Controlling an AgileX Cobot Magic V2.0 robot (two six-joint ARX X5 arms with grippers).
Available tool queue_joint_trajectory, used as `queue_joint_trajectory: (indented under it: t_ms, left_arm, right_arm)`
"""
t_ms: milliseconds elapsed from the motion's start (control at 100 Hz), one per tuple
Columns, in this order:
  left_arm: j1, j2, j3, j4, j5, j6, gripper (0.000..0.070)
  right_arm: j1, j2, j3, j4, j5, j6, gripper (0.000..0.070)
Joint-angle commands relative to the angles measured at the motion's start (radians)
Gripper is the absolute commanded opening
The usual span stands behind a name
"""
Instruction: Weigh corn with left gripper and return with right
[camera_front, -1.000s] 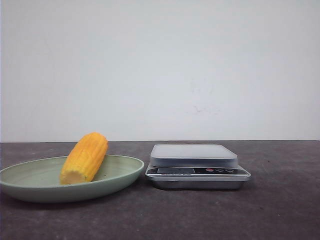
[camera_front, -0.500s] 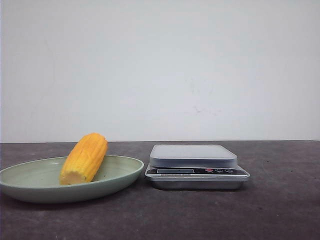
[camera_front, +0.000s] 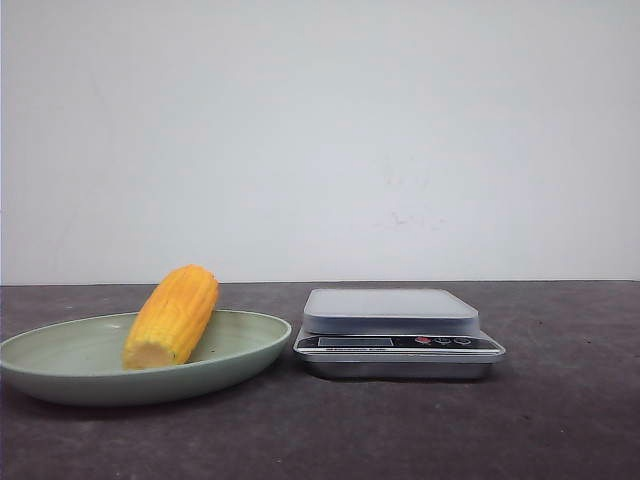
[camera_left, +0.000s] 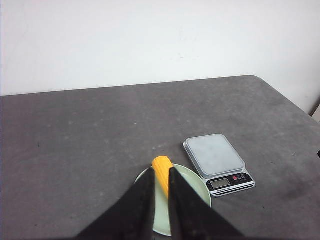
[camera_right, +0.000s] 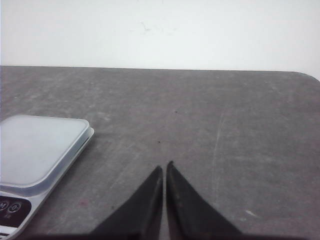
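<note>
**A:** Where does the corn (camera_front: 171, 316) lie right now?

**B:** On the pale green plate (camera_front: 245, 350), at the left end of the table's front stretch. It touches nothing but the plate. The kitchen scale (camera_front: 398, 332) sits just beside the plate's right rim, its platform bare.

**A:** And its long axis?

**B:** From the front it runs from the near-left, where the flat pale cut end faces the camera, back toward the far-right and the rounded end. In the left wrist view the corn (camera_left: 162, 172) runs nearly in line with the left gripper (camera_left: 161, 176), its rounded end pointing away.

**A:** So which arm is nearer?

**B:** The left one, I judge. Its fingers frame the cob in its own view, well above it, while the right gripper (camera_right: 164, 171) looks out over bare table with only the scale's (camera_right: 37, 152) corner at the side. No corn appears in that view.

**A:** State of the claws?

**B:** The left stands slightly parted, a narrow gap between the fingers, grasping nothing. The right has its tips almost meeting, effectively closed and empty.

**A:** What does the next move turn on?

**B:** As I read it, the gap is narrower than the cob, so the left fingers need to spread wider, then descend straight ahead. Whether the fingers will straddle the cob across its width I cannot tell from here.
</note>
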Motion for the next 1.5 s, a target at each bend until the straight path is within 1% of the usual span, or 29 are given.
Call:
queue_joint_trajectory:
  t_ms: [0, 100, 420, 1150, 1310, 1390, 1490]
  left_arm:
    - [-0.006, 0.006, 0.023, -0.037, -0.003, -0.006, 0.0011]
    - [-0.006, 0.006, 0.023, -0.037, -0.003, -0.006, 0.0011]
    - [-0.006, 0.006, 0.024, -0.036, -0.003, -0.006, 0.0011]
    - [-0.005, 0.006, 0.025, -0.036, -0.001, -0.006, 0.0011]
    - [0.025, 0.006, 0.029, -0.035, -0.003, 0.001, 0.0011]
    - [0.056, 0.006, 0.016, 0.024, -0.002, 0.006, 0.0011]
    - [0.110, -0.009, -0.038, 0.179, 0.002, 0.050, 0.0011]
  right_arm:
    - [0.001, -0.003, -0.001, 0.003, -0.007, 0.006, 0.0007]
    - [0.002, -0.003, -0.001, -0.081, -0.018, 0.006, 0.0007]
    - [0.002, -0.003, -0.001, 0.003, -0.018, 0.006, 0.0007]
    - [0.002, -0.003, -0.001, 0.003, -0.018, 0.006, 0.0007]
    - [0.002, -0.003, -0.001, 0.003, -0.018, 0.006, 0.0007]
    - [0.002, -0.003, -0.001, 0.003, -0.018, 0.006, 0.0007]
    - [0.002, -0.003, -0.001, 0.003, -0.018, 0.006, 0.0007]
